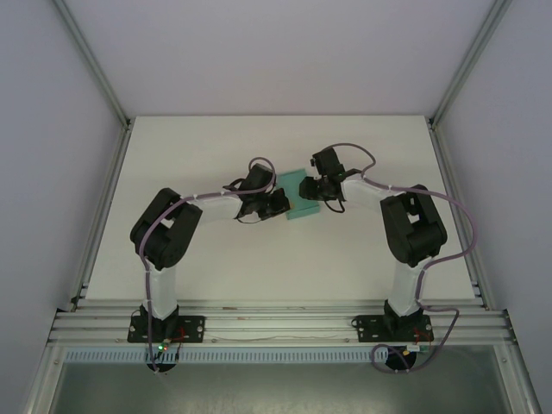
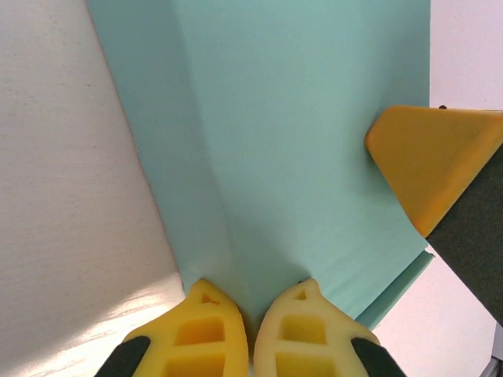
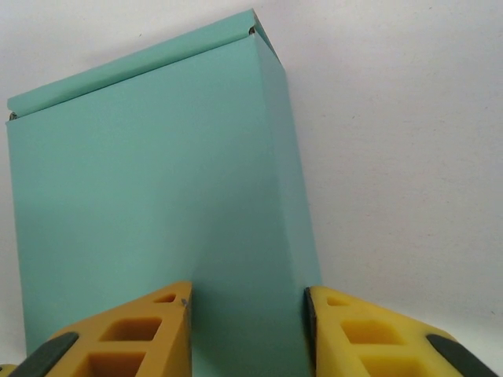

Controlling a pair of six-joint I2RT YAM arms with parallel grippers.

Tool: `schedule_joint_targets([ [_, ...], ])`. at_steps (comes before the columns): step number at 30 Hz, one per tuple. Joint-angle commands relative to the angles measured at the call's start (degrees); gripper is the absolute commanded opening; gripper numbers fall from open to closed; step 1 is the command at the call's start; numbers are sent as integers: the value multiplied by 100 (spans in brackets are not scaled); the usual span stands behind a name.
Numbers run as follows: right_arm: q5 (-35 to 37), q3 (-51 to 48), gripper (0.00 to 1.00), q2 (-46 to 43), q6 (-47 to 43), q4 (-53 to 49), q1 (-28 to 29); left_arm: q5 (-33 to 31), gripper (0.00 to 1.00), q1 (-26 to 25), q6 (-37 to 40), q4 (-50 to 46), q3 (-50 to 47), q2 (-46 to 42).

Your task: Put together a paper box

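The paper box [image 1: 301,210] is a teal-green folded card box lying mid-table between both arms. In the left wrist view the paper box [image 2: 291,118] runs away from the camera, and my left gripper [image 2: 255,297] is shut on a folded edge at its near end, fingertips almost touching. My left gripper [image 1: 282,204] meets the box from the left. In the right wrist view the paper box [image 3: 157,157] has a closed flap at its far end. My right gripper [image 3: 247,302] straddles its right long edge, one finger over the top face, the other at the narrow side face. One orange finger [image 2: 428,157] of that gripper rests on the box's top face.
The white table [image 1: 216,147] lies bare around the box, with aluminium frame rails [image 1: 276,323] along the near edge and posts at the sides. Cables loop over both wrists. The two grippers sit very close together over the box.
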Motion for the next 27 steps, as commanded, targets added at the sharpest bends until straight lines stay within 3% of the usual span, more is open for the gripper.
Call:
schedule_joint_targets([
  [1,221,-404,34,621,-41,-1136,108,-320,0,-152,132,-277,-212,496],
  [4,278,-358,34,618,-67,-1187,110,-372,0,-149,190,-371,-205,378],
  [9,466,-287,34,555,-90,-1310,107,-580,22,-152,402,-677,-108,63],
  [11,474,-274,34,490,-111,-1307,101,-657,40,-137,503,-823,-19,-89],
  [17,602,-82,34,423,-199,-1468,100,-1016,66,-12,975,-1288,235,-569],
  [19,601,-52,34,422,-222,-1491,104,-1073,87,162,1018,-1312,245,-682],
  [24,615,7,34,421,-269,-1555,106,-753,100,507,1139,-1102,360,-643],
  [27,607,26,34,396,-292,-1562,104,-338,99,624,1168,-929,621,-359],
])
